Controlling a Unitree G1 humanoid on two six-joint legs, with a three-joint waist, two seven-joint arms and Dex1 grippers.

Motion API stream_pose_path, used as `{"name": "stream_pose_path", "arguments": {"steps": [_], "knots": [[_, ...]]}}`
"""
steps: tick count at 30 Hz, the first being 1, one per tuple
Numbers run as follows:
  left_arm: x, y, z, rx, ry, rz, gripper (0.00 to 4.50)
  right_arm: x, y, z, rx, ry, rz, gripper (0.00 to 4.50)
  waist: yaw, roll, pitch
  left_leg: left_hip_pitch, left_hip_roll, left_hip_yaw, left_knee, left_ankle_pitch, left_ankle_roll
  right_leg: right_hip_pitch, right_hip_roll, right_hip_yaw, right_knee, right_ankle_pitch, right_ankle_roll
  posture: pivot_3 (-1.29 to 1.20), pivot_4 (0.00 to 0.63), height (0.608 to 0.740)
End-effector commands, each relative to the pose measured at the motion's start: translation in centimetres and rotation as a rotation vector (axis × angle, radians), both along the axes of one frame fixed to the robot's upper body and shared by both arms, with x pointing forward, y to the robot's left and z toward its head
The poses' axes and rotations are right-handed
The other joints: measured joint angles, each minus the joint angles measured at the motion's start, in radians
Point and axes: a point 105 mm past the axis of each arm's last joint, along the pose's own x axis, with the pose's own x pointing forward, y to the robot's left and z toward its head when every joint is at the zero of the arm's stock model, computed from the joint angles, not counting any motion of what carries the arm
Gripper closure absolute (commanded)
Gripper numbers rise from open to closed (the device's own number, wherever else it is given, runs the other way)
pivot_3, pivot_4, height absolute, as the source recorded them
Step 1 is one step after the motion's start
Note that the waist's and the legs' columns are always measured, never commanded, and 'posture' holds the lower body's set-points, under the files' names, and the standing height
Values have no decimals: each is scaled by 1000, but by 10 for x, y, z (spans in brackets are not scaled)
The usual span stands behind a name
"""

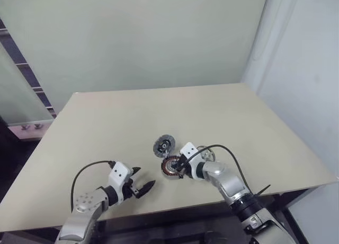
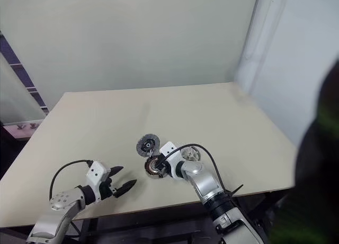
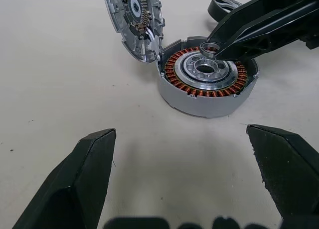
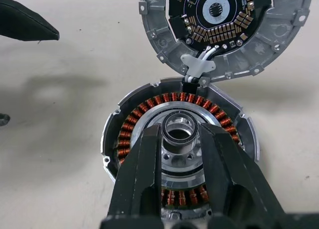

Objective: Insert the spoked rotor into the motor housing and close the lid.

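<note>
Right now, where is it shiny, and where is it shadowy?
Right wrist view: light gleams on the small ring pinched by the right gripper over the motor housing. Left wrist view: the housing leaves a soft shadow on the table. Right eye view: a dark shape hides the right edge.

Lighting was pretty flat and even, soft indoor light from overhead, with a greenish cast on the wall. The tabletop (image 1: pixel 159 116) looked evenly lit, no hot spots. Shadows were faint: a soft blurry one lay on the table beside the motor housing (image 4: pixel 179 154) in the right wrist view. The copper windings and metal hub were sharp, with mild sheen. A dark out-of-focus blob with a green fringe covered the right eye view's right edge.
</note>
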Motion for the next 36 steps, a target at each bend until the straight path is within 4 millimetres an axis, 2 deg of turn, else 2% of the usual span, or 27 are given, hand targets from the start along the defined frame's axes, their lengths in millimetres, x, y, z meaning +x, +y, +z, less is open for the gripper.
{"name": "stream_pose_path", "arguments": {"steps": [1, 36], "knots": [[4, 1, 17, -7, -68, 2, 0, 7, 7, 14, 17, -60, 18, 3705, 0, 0, 0, 0, 0, 0, 0, 0, 0, 0, 0, 0, 0, 0, 0, 0, 0, 740], [7, 1, 17, 10, -74, -6, 0, 7, 5, -3, -30, -32, 11, 3705, 0, 0, 0, 1, 0, 0, 0, 0, 0, 1, 0, 0, 0, 0, 0, 0, 0, 740]]}}
